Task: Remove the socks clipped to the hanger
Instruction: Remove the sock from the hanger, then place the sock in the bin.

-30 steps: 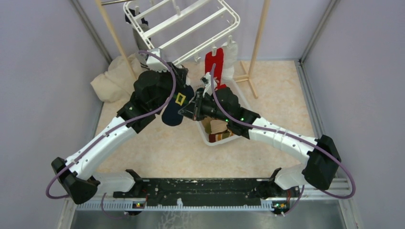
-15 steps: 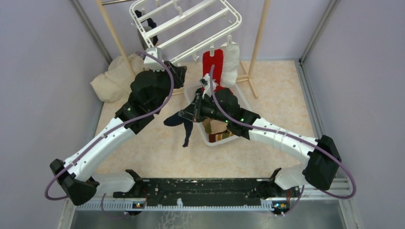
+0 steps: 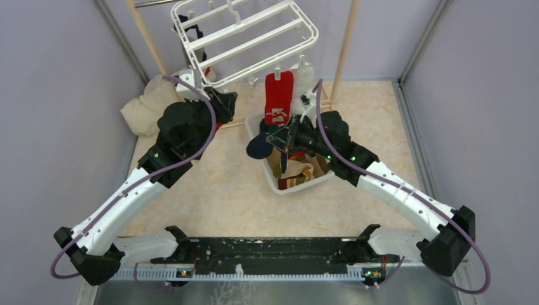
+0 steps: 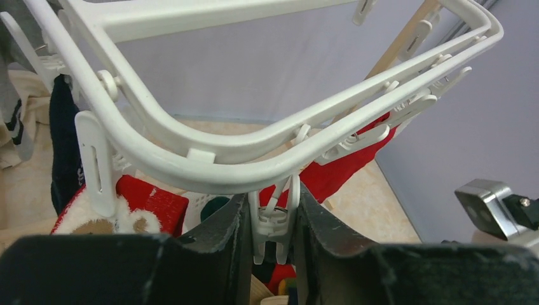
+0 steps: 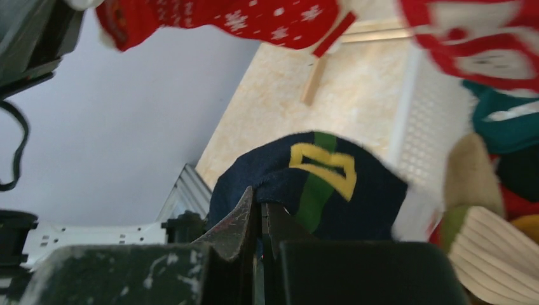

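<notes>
**Navy sock over the basket, left claw on a clip**

Top view: the right claw (image 3: 284,141) is holding a navy sock (image 3: 257,147) at the left rim of the white basket (image 3: 274,185), which is holding several loose socks. The hanger (image 3: 254,28) is hanging tilted behind it, with a red sock (image 3: 278,98) dangling from it.

Left wrist: the left claw (image 4: 270,198) is squeezing a white clip (image 4: 274,223) under the hanger's corner.

Right wrist: the right claw's fingers are pinching together on the navy sock's fabric. Teal and cream pieces are lying in the basket.
</notes>
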`<state>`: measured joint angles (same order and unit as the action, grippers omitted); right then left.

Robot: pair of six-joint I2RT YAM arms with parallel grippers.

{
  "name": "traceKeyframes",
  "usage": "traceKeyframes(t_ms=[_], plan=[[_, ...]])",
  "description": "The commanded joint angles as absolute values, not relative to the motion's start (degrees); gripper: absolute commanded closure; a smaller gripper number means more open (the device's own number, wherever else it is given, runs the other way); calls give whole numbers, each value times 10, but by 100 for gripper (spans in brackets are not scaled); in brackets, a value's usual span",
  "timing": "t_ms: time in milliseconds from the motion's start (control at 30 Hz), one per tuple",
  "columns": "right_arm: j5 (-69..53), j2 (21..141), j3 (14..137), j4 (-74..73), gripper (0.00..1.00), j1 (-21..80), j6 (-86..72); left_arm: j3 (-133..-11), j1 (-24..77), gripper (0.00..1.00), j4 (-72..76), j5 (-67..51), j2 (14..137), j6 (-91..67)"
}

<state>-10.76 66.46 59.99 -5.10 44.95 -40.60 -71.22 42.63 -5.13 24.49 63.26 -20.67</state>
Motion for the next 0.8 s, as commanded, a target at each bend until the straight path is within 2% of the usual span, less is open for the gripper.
traceKeyframes(t_ms=[0, 400, 600, 667, 767], plan=[[-117, 635, 600, -82, 100, 411, -372, -708, 427, 66, -91, 262, 608, -191], [-188, 675, 623, -136, 100, 303, -321, -716, 426, 23, -195, 244, 595, -183], [-164, 717, 650, -186, 100, 301, -289, -688, 426, 11, -227, 228, 567, -193], [-145, 729, 650, -205, 100, 301, -281, -686, 426, 2, -240, 225, 560, -197], [-126, 741, 634, -213, 100, 301, -274, -683, 426, 1, -254, 215, 550, -203]])
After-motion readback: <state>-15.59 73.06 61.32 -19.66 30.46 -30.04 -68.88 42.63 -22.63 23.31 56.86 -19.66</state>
